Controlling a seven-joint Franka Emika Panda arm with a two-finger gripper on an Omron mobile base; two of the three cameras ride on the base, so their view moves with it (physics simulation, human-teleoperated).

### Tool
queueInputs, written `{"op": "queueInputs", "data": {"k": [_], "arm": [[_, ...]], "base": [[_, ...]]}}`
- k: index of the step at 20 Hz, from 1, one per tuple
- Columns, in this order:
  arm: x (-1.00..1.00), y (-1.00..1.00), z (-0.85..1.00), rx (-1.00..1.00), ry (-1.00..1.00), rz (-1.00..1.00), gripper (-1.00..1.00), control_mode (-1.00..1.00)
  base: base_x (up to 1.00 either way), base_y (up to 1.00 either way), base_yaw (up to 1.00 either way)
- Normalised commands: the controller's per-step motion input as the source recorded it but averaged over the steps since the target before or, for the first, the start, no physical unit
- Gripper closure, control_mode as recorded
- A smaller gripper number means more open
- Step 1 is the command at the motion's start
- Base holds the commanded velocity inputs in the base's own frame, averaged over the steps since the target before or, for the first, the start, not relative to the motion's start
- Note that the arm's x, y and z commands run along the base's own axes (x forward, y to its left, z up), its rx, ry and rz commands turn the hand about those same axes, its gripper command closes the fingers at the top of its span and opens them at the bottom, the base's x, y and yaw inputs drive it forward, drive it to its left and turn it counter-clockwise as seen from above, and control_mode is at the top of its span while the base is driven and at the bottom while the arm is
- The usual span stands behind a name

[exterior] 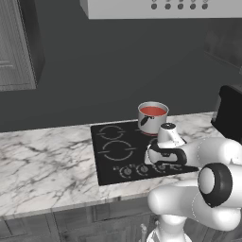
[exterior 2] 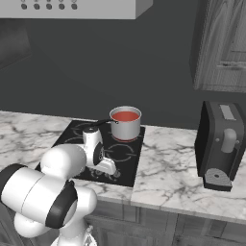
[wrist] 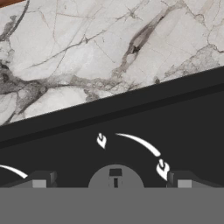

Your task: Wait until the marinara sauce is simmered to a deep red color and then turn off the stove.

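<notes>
The marinara sauce (exterior: 153,111) (exterior 2: 125,116) shows orange-red in a small shiny steel pot (exterior: 152,120) (exterior 2: 126,127) on the back right burner of the stove (exterior: 113,151) (exterior 2: 72,137). My gripper (exterior: 159,165) (exterior 2: 111,169) (wrist: 111,180) points down at the stove's front edge and is open. In the hand view a round knob (wrist: 115,177) sits between the two fingertips (wrist: 41,179), with white flame marks around it. Whether the fingers touch the knob cannot be told. Other knobs (exterior: 126,171) line the same edge.
A black coffee machine (exterior 2: 222,144) (exterior: 231,111) stands on the marble counter (exterior: 42,160) (exterior 2: 178,173) right of the stove. A range hood (exterior: 165,7) hangs above, and wall cabinets (exterior: 19,42) (exterior 2: 223,43) flank it.
</notes>
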Motion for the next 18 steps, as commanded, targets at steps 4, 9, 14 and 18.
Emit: {"op": "queueInputs", "data": {"k": [4,9,14,18], "arm": [[0.00,0.00,0.00,0.00,0.00,0.00,-1.00,-1.00],[0.00,0.00,0.00,0.00,0.00,0.00,-1.00,-1.00],[0.00,0.00,0.00,0.00,0.00,0.00,-1.00,-1.00],[0.00,0.00,0.00,0.00,0.00,0.00,-1.00,-1.00]], "base": [[0.00,0.00,0.00],[0.00,0.00,0.00],[0.00,0.00,0.00],[0.00,0.00,0.00]]}}
